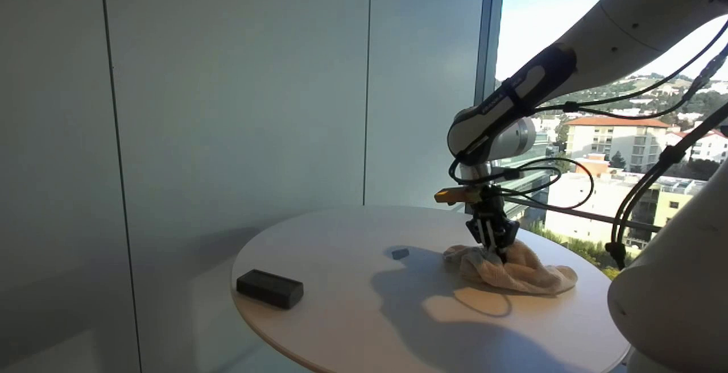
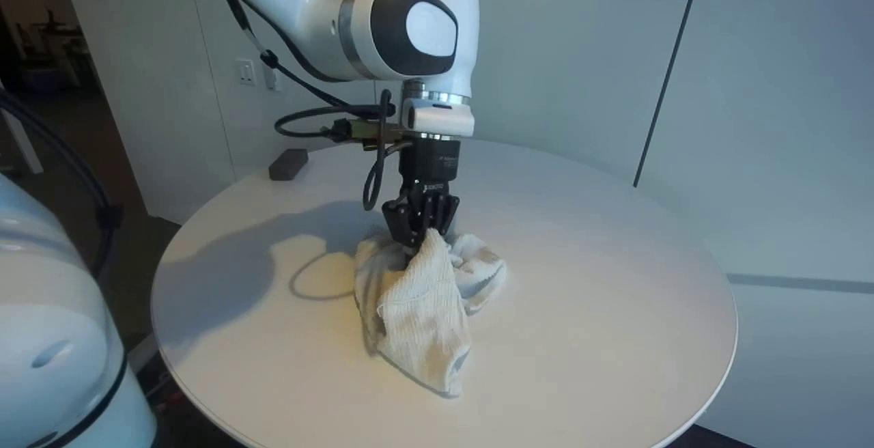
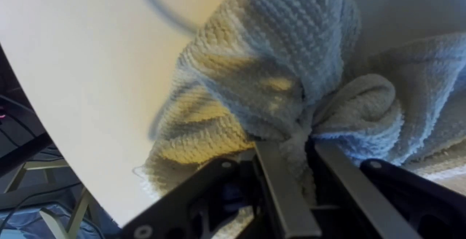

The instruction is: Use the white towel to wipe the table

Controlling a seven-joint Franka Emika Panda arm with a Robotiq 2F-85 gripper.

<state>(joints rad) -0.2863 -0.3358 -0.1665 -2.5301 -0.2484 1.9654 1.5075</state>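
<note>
Round table (image 1: 341, 248) stands by a window (image 1: 529, 9); the towel (image 2: 427, 318) lies bunched on it. The gripper (image 3: 296, 146) is closed on a pinched fold of the towel; depth of grip is hard to judge. A shallow pinch could slip under drag. Near the towel, a small dark piece (image 1: 400, 253) lies on the bare table; well apart from it, a black box (image 1: 269, 289) could be knocked by a wide sweep.
</note>
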